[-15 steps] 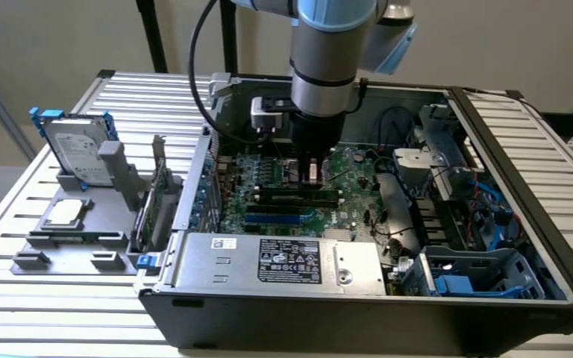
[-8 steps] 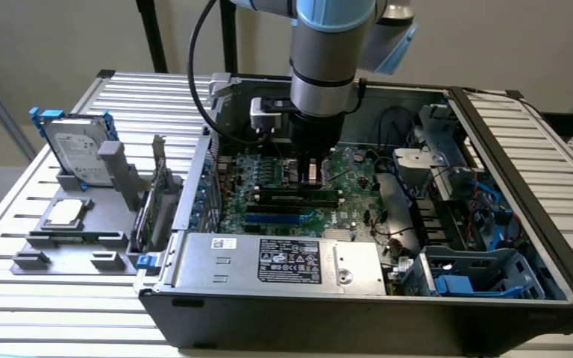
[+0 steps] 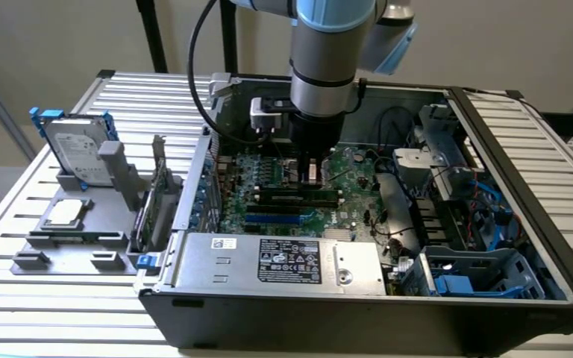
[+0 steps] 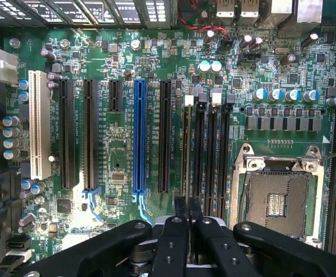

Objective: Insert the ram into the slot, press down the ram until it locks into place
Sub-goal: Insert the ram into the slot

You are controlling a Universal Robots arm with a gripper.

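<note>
The ram (image 4: 186, 151) stands on edge in the outermost of several parallel black memory sockets, and I see its thin top edge. This socket is the slot (image 4: 189, 101), with a white clip at its far end. My gripper (image 4: 188, 203) is shut at the near end of the ram, and the board's edge runs straight into the narrow gap between the fingertips (image 4: 181, 209). In the exterior view the gripper (image 3: 312, 177) reaches straight down into the open computer case onto the ram (image 3: 292, 196), which lies level along the motherboard.
Bare black memory sockets (image 4: 212, 150) lie beside the ram, with the processor socket (image 4: 277, 203) beyond them. A blue socket (image 4: 139, 138) and black card sockets (image 4: 90, 135) lie on the other side. The power supply (image 3: 277, 259), cables (image 3: 406, 123) and drive cage (image 3: 476, 272) crowd the case. A hard drive (image 3: 80, 153) stands outside.
</note>
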